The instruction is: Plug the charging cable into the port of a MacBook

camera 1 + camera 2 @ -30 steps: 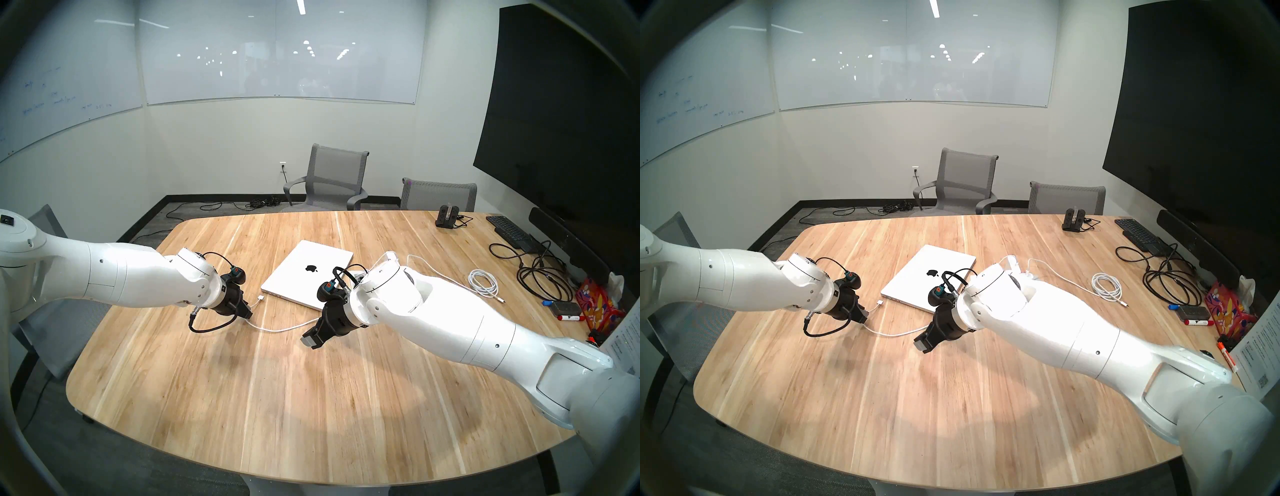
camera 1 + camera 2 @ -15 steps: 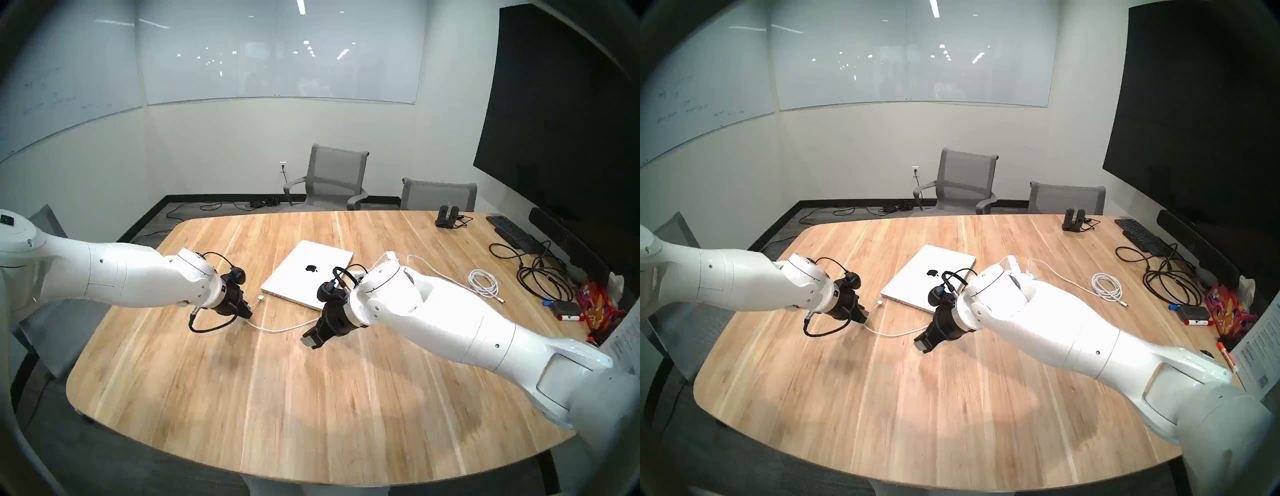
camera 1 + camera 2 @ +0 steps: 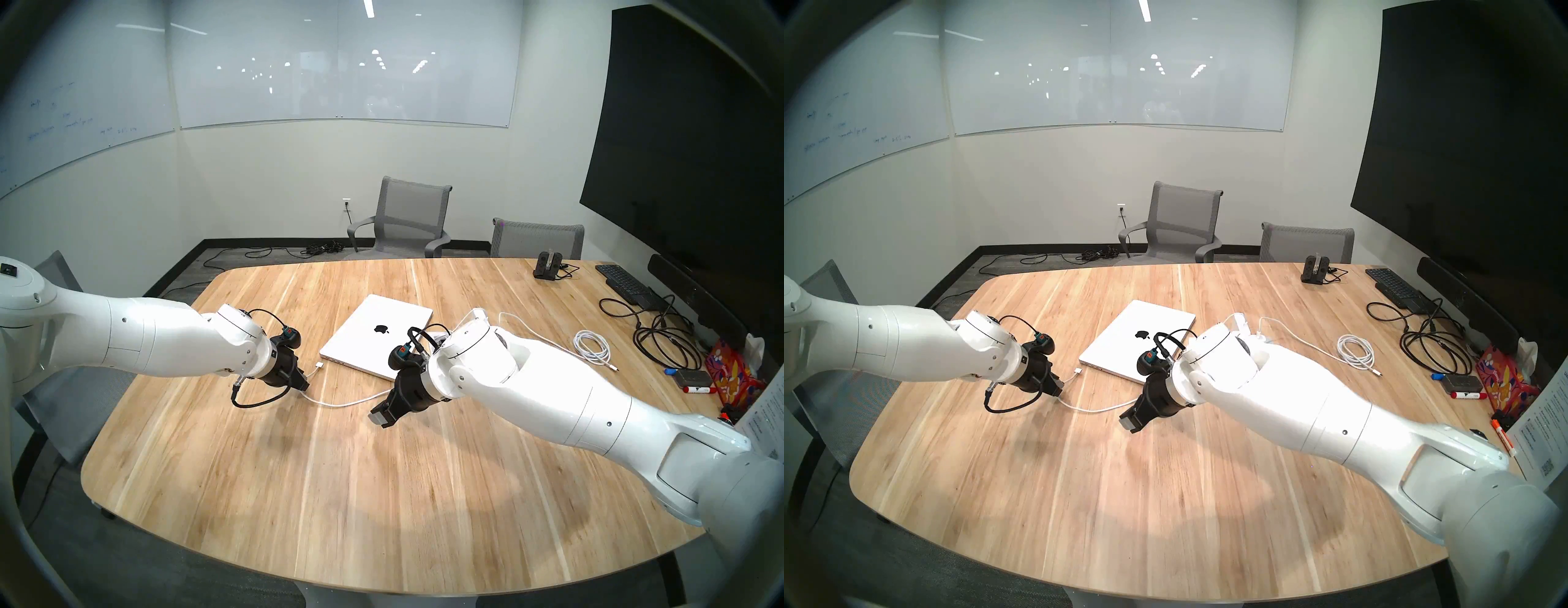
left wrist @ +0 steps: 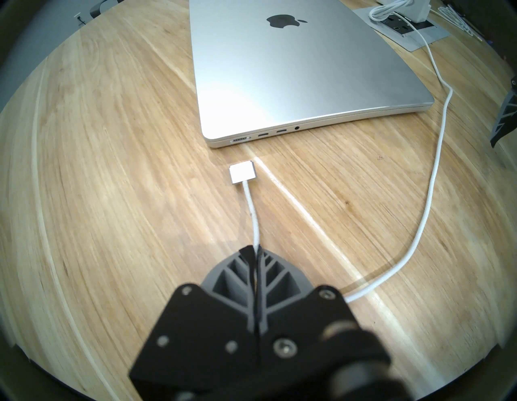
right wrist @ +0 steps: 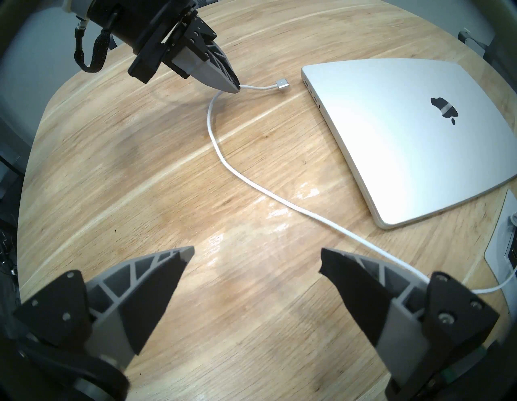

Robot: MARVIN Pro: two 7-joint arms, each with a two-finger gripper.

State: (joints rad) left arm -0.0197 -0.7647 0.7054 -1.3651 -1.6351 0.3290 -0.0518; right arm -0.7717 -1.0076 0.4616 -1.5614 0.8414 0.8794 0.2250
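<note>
The silver MacBook [image 3: 377, 335] lies shut on the wooden table [image 3: 339, 488], its side ports [image 4: 264, 135] facing my left gripper. My left gripper [image 4: 256, 249] is shut on the white charging cable [image 4: 253, 218], a short way behind its flat plug [image 4: 242, 173]. The plug hangs free just short of the laptop's port edge, apart from it. From the grip the cable [image 5: 251, 182] loops back along the table past the laptop's corner. My right gripper [image 5: 256, 261] stands open above bare table, empty; the cable passes beside its right finger [image 5: 363, 282].
A coiled white cable [image 3: 592, 347], black cables [image 3: 662, 339], a black keyboard [image 3: 625, 284], markers and a colourful box [image 3: 729, 373] crowd the table's right side. A power socket plate [image 4: 405, 25] sits to the right of the laptop. Chairs [image 3: 407, 220] stand beyond the far edge.
</note>
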